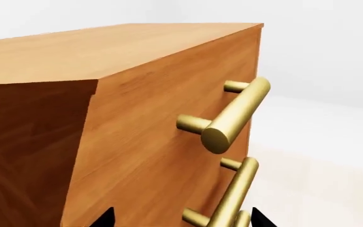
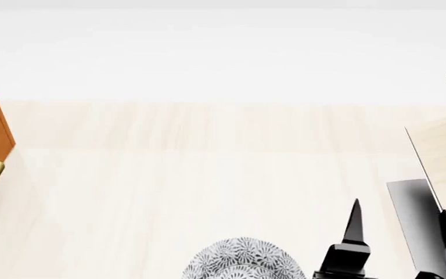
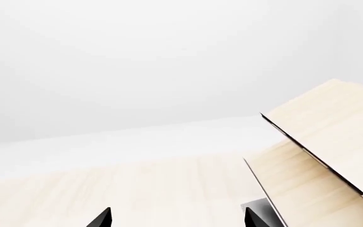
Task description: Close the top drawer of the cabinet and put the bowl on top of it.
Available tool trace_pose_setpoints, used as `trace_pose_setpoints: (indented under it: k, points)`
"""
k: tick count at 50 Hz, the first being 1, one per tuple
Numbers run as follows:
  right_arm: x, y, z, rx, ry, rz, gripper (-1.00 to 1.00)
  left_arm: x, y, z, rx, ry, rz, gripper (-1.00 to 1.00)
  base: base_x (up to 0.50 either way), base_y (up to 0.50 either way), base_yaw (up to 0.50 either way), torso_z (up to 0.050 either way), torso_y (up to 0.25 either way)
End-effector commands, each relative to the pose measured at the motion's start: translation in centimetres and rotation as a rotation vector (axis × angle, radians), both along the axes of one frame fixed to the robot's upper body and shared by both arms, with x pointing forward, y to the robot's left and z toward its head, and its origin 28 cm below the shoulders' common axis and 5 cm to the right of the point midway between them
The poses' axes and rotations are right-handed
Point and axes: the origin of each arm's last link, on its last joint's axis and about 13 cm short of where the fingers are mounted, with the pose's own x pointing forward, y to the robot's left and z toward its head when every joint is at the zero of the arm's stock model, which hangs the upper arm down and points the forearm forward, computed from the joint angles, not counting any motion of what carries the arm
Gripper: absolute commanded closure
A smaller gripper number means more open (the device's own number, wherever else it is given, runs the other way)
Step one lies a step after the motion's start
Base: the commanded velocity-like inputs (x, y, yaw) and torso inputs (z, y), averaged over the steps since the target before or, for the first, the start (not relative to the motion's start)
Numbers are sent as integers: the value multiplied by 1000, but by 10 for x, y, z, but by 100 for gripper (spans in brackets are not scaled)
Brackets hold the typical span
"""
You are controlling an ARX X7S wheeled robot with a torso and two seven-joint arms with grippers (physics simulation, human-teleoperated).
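Glazed-looking bowl (image 2: 241,260), white with grey-blue florals, sits on the pale bench (image 2: 207,174) near the head view's lower edge, just beside the right end effector (image 2: 354,244). Likely rigid, slick, breakable; pinch the rim. Cabinet (image 1: 106,118) far left; top drawer (image 1: 168,109) looks flush. Both end effectors spread wide, empty.

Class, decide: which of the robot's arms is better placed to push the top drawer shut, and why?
Left. Its wrist camera faces the top drawer and brass handle up close; the right gripper faces the pale shelf opposite.
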Motion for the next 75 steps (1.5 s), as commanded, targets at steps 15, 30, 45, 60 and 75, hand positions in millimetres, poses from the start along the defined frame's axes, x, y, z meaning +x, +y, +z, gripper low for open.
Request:
trace_pose_setpoints:
  k: [15,30,45,60,75]
  points:
    - [-1,1,-7,2,11,-6,-100,-61,-49,23,99,-65,-218,-100,0,0,0,0,0]
    - [6,5,-22,-11,42,15,-100,-114,-82,6,138,-79,-399,-100,0,0,0,0,0]
    - [1,8,-21,-16,10,24,-100,-132,-79,-3,126,-82,-408,-100,0,0,0,0,0]
    - [-3,5,-22,-12,-2,19,-100,-138,-81,16,46,-1,-629,-100,0,0,0,0,0]
    - [-6,3,-24,-7,-7,20,-100,-103,-85,38,10,110,-666,-100,0,0,0,0,0]
